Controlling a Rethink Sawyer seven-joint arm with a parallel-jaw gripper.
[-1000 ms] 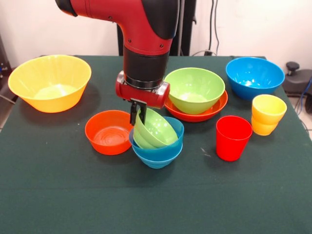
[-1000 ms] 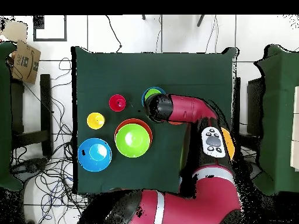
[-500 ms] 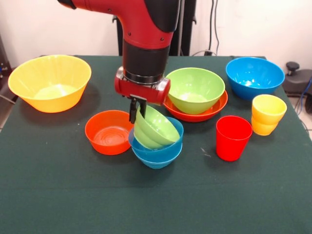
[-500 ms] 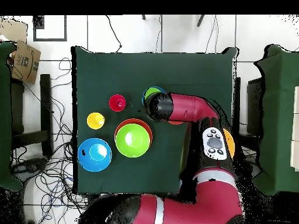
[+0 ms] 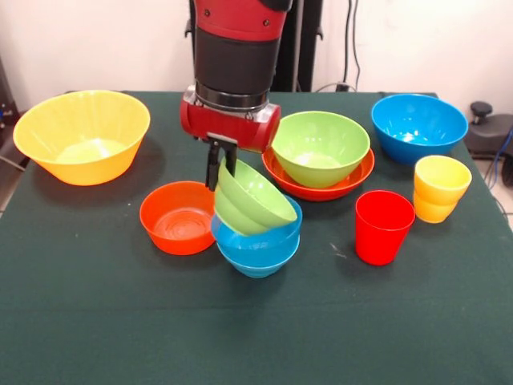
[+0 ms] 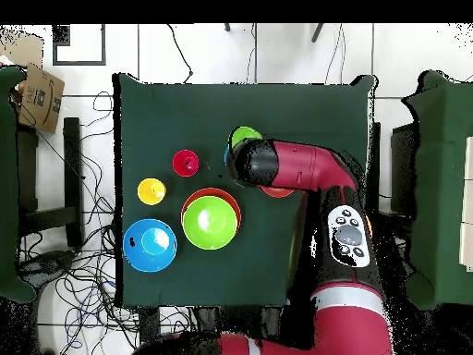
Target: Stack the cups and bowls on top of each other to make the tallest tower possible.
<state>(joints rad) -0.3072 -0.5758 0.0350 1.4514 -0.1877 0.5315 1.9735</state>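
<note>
My gripper [image 5: 218,172] is shut on the rim of a small green bowl [image 5: 255,200]. The bowl hangs tilted, its lower edge just above a small blue bowl [image 5: 260,249] at the table's middle. In the overhead view the arm hides the gripper, and only the green bowl's edge [image 6: 245,136] shows. A small red-orange bowl [image 5: 178,218] sits just left of the blue one. The red cup [image 5: 383,226] and the yellow cup [image 5: 440,188] stand upright at the right. A medium green bowl [image 5: 321,148] rests in a wide red-orange bowl [image 5: 355,179] behind.
A large orange-yellow bowl [image 5: 82,136] stands at the far left and a large blue bowl [image 5: 418,127] at the far right on the green table [image 5: 96,321]. In the overhead view, cables lie on the floor around the table.
My gripper has risen with the small green bowl, which has lifted and tilted out of the small blue bowl. Nothing else has moved.
</note>
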